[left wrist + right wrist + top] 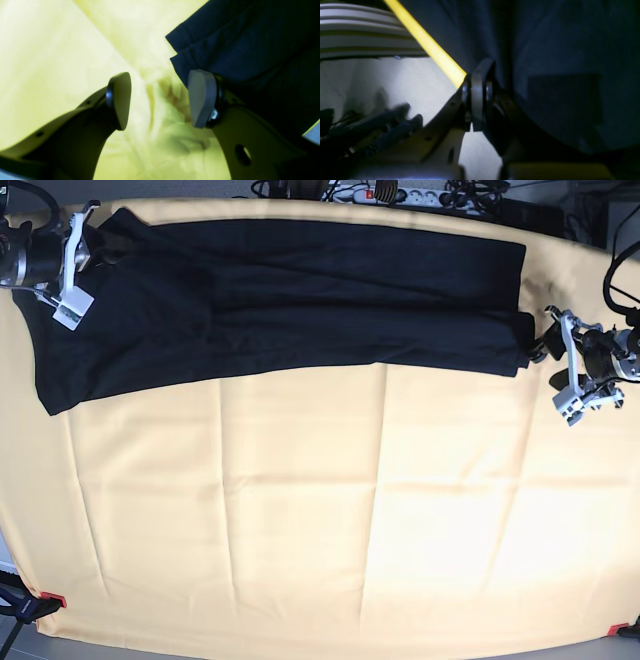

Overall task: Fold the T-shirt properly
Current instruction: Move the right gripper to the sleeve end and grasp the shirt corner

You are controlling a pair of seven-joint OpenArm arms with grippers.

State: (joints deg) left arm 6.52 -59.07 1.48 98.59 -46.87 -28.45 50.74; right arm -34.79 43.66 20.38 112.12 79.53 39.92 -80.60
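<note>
In the left wrist view you see the left gripper (pixel 160 100) with its two pads wide apart and nothing between them. The T-shirt (pixel 245 42) lies just beside the right-hand pad, and its folded edge shows two layers of black cloth. Under the gap between the pads the tablecloth (pixel 50 62) is pale yellow and a little wrinkled. You hold no cloth here.

In the right wrist view the right gripper (pixel 480 100) has its pads pressed together with almost no gap. The T-shirt (pixel 557 62) fills the space behind and to the right of them. The picture is dark, so I judge that a thin edge of the cloth is pinched, but you cannot confirm it from this view alone. A strip of the tablecloth (pixel 430 47) crosses at the upper left.

In the base view the T-shirt (pixel 280 300) lies as a long band across the far part of the tablecloth (pixel 320 530). The right gripper (pixel 68 265) is at its left end, well above the table. The left gripper (pixel 560 370) stands just beside its right end, not touching as far as I can tell. I judge that the lengthwise folding is done, while the left end is still wider and uneven. The cross folds, which make a compact packet, remain for you.
</note>
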